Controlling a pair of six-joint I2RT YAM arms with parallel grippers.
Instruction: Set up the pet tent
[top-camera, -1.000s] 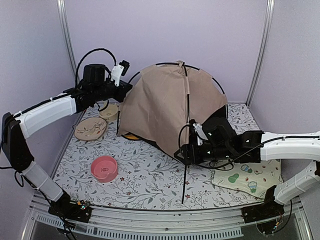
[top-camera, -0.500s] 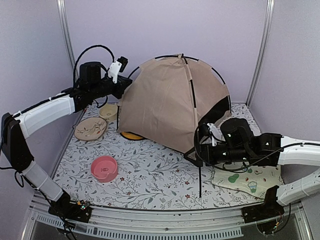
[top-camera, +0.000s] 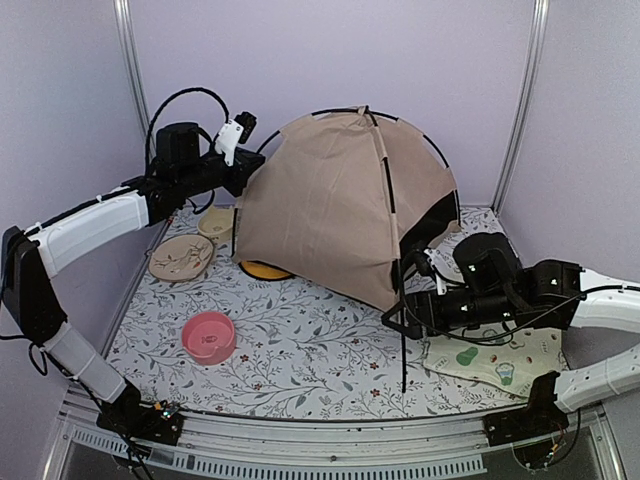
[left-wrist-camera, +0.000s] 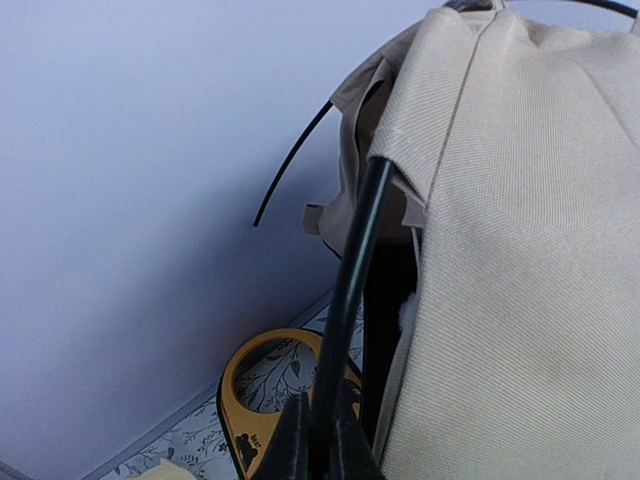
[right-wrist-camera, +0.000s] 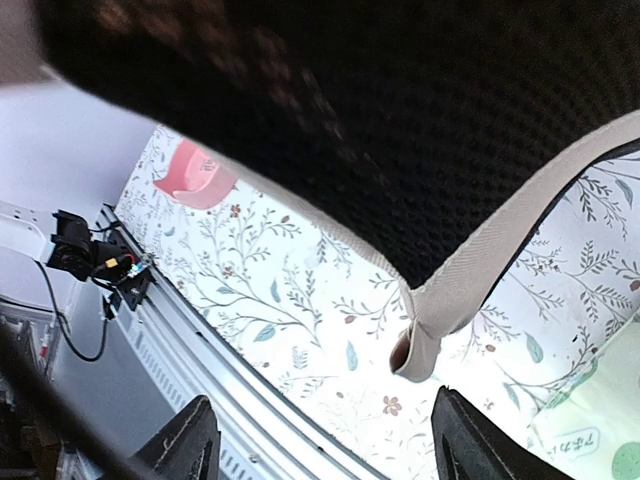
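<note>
The tan pet tent (top-camera: 335, 215) stands at the back middle of the table, with black poles crossing at its top. My left gripper (top-camera: 243, 176) is shut on a black pole (left-wrist-camera: 352, 280) at the tent's left edge; in the left wrist view (left-wrist-camera: 322, 448) both fingers pinch the pole. My right gripper (top-camera: 396, 318) is open at the tent's front right corner. In the right wrist view (right-wrist-camera: 335, 440) its fingers (right-wrist-camera: 190, 445) stand wide apart below the corner's tan strap loop (right-wrist-camera: 420, 345) and black mesh (right-wrist-camera: 400, 120). A loose pole end (top-camera: 402, 350) hangs down to the table.
A yellow feeder (top-camera: 264, 271) lies under the tent's left edge, also in the left wrist view (left-wrist-camera: 250, 400). A pink bowl (top-camera: 209, 336), a tan plate (top-camera: 181, 257) and a small cream bowl (top-camera: 217, 224) sit on the left. A cream mat with green prints (top-camera: 495, 355) lies under my right arm.
My right gripper has moved right, and the tent's front corner and the hanging pole went right with it; the tent stands wider. My left gripper has barely moved.
</note>
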